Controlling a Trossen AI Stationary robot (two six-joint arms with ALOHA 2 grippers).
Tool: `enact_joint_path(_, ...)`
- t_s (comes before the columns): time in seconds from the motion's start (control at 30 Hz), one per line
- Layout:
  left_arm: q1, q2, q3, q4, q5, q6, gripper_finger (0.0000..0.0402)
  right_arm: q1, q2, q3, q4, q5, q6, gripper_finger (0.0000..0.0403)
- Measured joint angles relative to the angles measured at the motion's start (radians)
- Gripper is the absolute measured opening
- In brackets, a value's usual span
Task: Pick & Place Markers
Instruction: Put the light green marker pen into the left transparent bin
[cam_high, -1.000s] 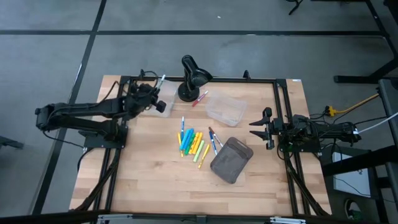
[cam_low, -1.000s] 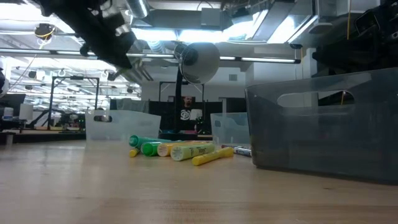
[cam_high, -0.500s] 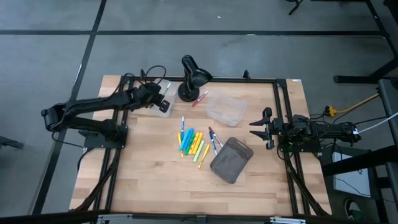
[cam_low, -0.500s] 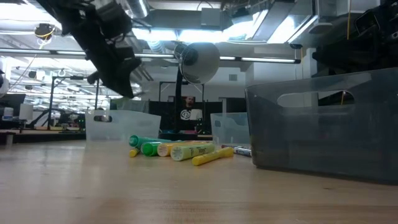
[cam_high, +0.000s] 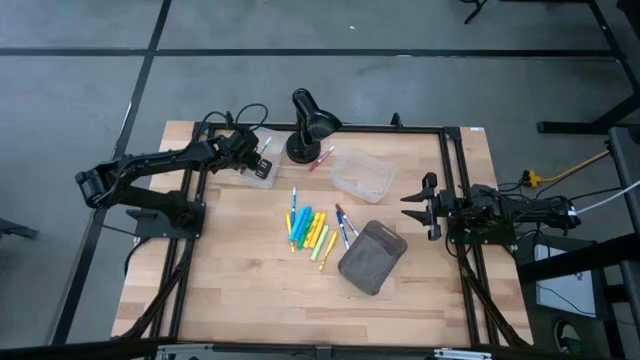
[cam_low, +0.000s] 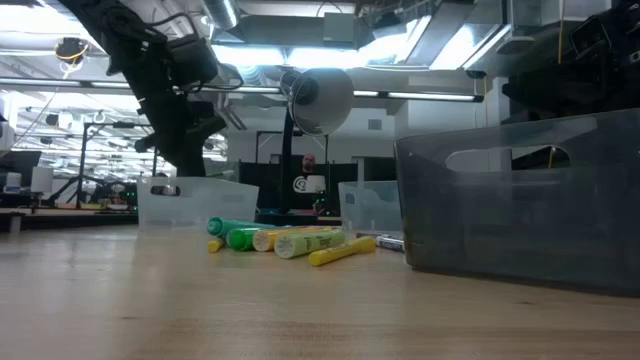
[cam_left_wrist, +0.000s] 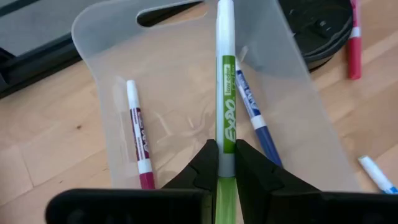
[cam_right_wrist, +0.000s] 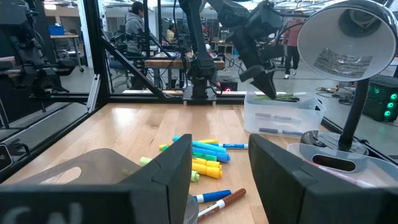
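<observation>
Green-barrelled marker (cam_left_wrist: 225, 106) sits clamped between the fingers of my left end effector (cam_left_wrist: 222, 163), held over a small clear bin (cam_high: 261, 166) at the worktop's (cam_high: 250, 290) far left, beside the black desk lamp (cam_high: 308, 122). Inside that bin I see a maroon marker (cam_left_wrist: 139, 143) and a blue marker (cam_left_wrist: 255, 119). Most remaining markers (cam_high: 310, 228) lie clustered mid-worktop, near a grey bin (cam_high: 371, 257). My right end effector (cam_high: 415, 207) waits at the right edge, fingers apart and empty.

Green-labelled white marker (cam_left_wrist: 225, 93) over a clear bin (cam_left_wrist: 186, 81) — inside, a maroon marker (cam_left_wrist: 139, 140) and a blue marker (cam_left_wrist: 254, 112).
</observation>
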Motion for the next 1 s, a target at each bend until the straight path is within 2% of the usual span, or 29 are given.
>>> enact_joint_path(0.33, 0.064, 0.117, 0.0, 0.019, 0.074, -0.013, 0.0029, 0.0, 0.0, 0.0, 0.0, 0.0, 0.0, 0.0157)
enact_joint_path(0.53, 0.081, 0.173, 0.0, 0.023, 0.078, -0.015, 0.0029, 0.0, 0.0, 0.0, 0.0, 0.0, 0.0, 0.0157)
enact_joint_path(0.83, 0.09, 0.204, 0.0, 0.024, 0.078, -0.015, 0.0029, 0.0, 0.0, 0.0, 0.0, 0.0, 0.0, 0.0157)
enact_joint_path(1.0, 0.089, 0.204, 0.0, 0.023, 0.078, -0.008, 0.005, 0.0, 0.0, 0.0, 0.0, 0.0, 0.0, 0.0157)
